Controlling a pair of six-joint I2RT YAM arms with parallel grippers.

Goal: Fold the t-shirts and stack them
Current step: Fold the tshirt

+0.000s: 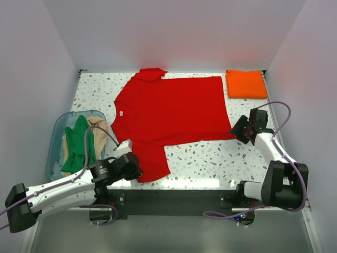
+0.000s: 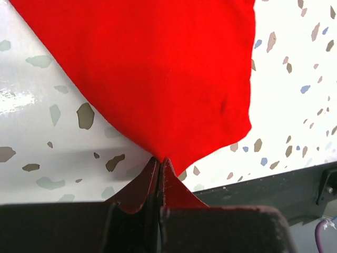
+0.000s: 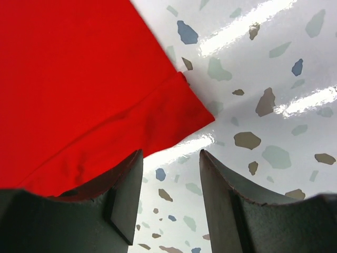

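Left wrist: claw pinches t-shirt corner, prob. sleeve, near table edge.

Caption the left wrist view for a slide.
Left gripper pinched shut on a corner of the red t-shirt, over the speckled table.

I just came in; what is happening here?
Two arms handle a red t-shirt spread flat on the table. The left gripper is shut on its near sleeve; the right gripper is open at a hem corner. An orange t-shirt lies folded at the far right; a green t-shirt and a tan t-shirt sit in a tub.
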